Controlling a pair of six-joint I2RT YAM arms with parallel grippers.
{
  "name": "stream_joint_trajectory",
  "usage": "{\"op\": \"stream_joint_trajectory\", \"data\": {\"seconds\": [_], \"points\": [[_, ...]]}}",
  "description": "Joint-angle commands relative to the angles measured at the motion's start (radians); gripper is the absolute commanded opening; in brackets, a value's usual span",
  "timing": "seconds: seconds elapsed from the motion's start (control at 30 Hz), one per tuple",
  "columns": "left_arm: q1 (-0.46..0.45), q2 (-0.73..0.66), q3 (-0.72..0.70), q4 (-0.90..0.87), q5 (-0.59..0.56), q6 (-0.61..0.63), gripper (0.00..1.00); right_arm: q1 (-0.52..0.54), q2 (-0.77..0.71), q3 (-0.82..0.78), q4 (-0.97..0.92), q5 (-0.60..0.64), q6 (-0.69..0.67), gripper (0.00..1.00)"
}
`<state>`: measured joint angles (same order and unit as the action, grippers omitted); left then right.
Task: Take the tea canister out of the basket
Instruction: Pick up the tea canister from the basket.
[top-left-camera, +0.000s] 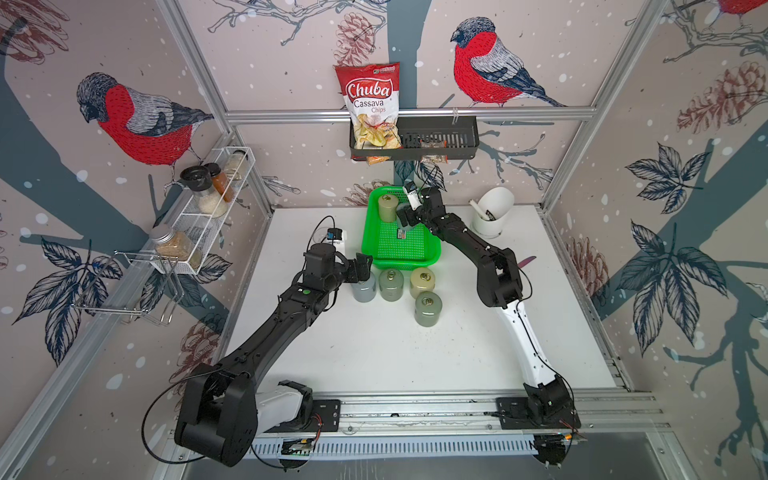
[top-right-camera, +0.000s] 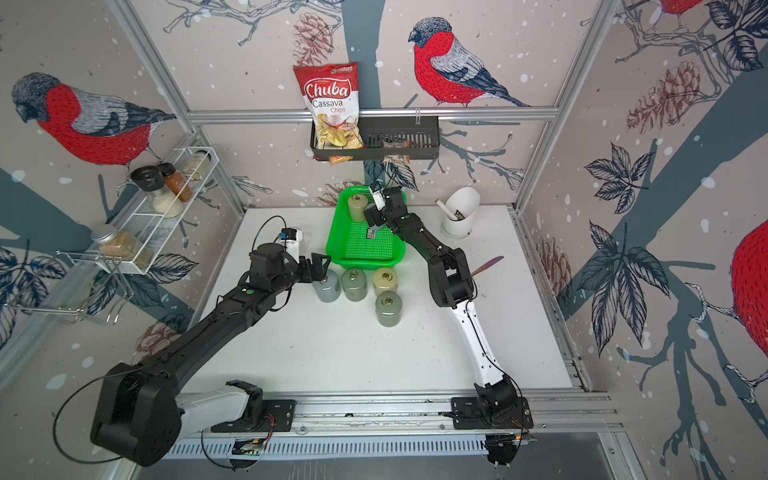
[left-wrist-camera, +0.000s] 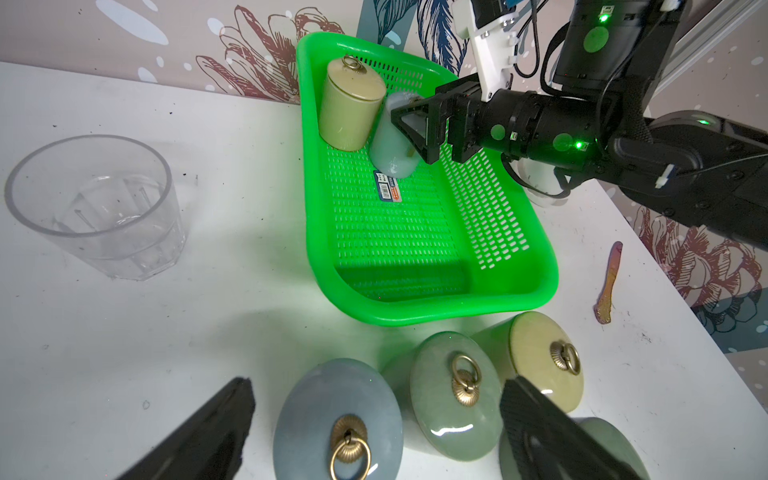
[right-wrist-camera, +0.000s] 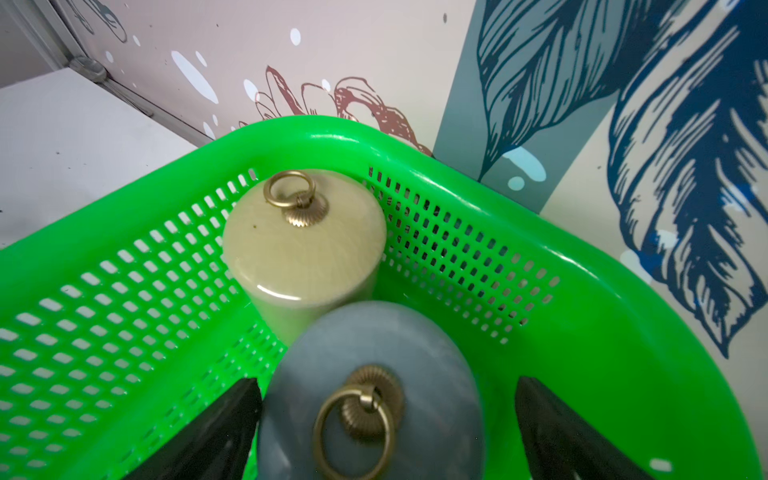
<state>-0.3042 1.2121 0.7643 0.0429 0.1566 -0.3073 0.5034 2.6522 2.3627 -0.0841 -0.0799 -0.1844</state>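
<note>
The bright green basket (top-left-camera: 432, 249) (left-wrist-camera: 536, 266) (right-wrist-camera: 582, 257) holds two tea canisters. A beige one (top-left-camera: 387, 208) (left-wrist-camera: 351, 108) (right-wrist-camera: 303, 245) stands in its far corner. Close against it is a blue-grey one (left-wrist-camera: 390, 149) (right-wrist-camera: 370, 365) with a brass ring on its lid, blurred in the right wrist view. My right gripper (top-left-camera: 405, 217) (right-wrist-camera: 388, 388) is open and straddles the blue-grey canister. One finger (right-wrist-camera: 232, 415) lies at its side and the other (right-wrist-camera: 552, 424) stands apart. My left gripper (top-left-camera: 362, 268) (left-wrist-camera: 374, 432) is open, outside the basket.
Several canisters (top-left-camera: 390, 284) (left-wrist-camera: 453, 386) stand on the table in front of the basket, one blue-grey (left-wrist-camera: 336, 419) under my left gripper. A clear glass (left-wrist-camera: 95, 199), a white holder (top-left-camera: 492, 216), a purple spatula (left-wrist-camera: 609, 282), a black wall rack (top-left-camera: 440, 137) and a wire shelf (top-left-camera: 216, 195) surround them.
</note>
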Motion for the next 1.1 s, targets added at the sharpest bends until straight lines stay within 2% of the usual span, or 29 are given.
{"op": "stream_joint_trajectory", "data": {"seconds": [0.0, 0.13, 0.37, 0.53, 0.7, 0.83, 1.07], "points": [[0.004, 0.006, 0.007, 0.028, 0.01, 0.002, 0.97, 0.006, 0.014, 0.013, -0.012, -0.007, -0.01, 1.0], [0.003, 0.01, 0.007, 0.032, 0.01, 0.003, 0.97, 0.021, 0.023, 0.012, -0.046, -0.006, -0.054, 1.0], [0.003, 0.007, 0.006, 0.028, 0.009, 0.004, 0.97, 0.023, 0.028, 0.008, -0.055, -0.011, -0.047, 1.0], [0.003, -0.004, 0.004, 0.027, 0.008, 0.005, 0.97, 0.025, 0.028, 0.007, -0.023, -0.015, -0.041, 0.94], [0.003, -0.007, 0.004, 0.021, 0.006, 0.009, 0.97, 0.026, 0.035, 0.01, 0.024, -0.015, -0.03, 0.99], [0.005, -0.006, 0.009, 0.016, 0.004, 0.012, 0.97, 0.022, 0.055, 0.032, 0.034, -0.023, -0.007, 0.99], [0.01, -0.002, 0.015, 0.017, 0.009, 0.013, 0.97, 0.022, 0.063, 0.033, 0.041, -0.027, -0.011, 0.89]]}}
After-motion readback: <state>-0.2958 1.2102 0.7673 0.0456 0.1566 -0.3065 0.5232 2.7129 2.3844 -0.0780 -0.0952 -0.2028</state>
